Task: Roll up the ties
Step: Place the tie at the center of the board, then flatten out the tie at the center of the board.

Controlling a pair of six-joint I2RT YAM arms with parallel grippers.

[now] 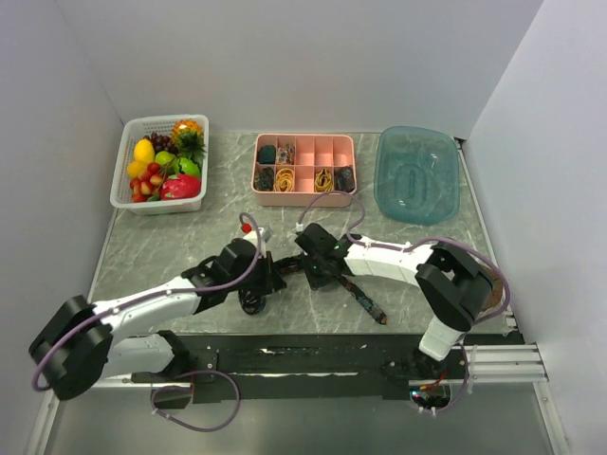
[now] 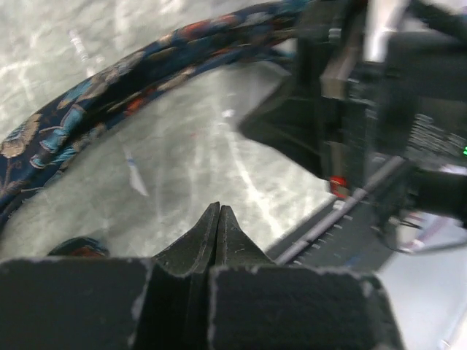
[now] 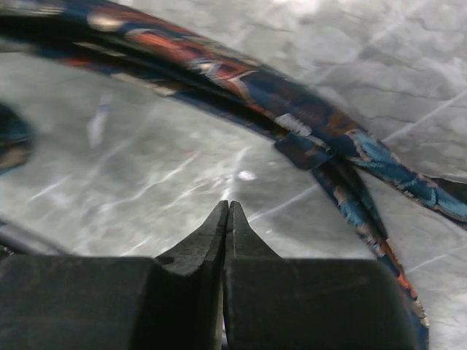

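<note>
One dark paisley tie lies unrolled on the marble table, running from between the two grippers toward the near right. In the left wrist view the tie arcs across the top left, beyond my left gripper, which is shut on nothing just above the table. In the right wrist view the tie crosses the top and runs down the right side. My right gripper is shut and empty, short of it. From above, the left gripper and right gripper sit close together at the table's middle.
A pink compartment tray at the back centre holds rolled dark ties and yellow bands. A white basket of toy fruit stands at the back left. At the back right is a teal tub. The right arm's body looms close to the left gripper.
</note>
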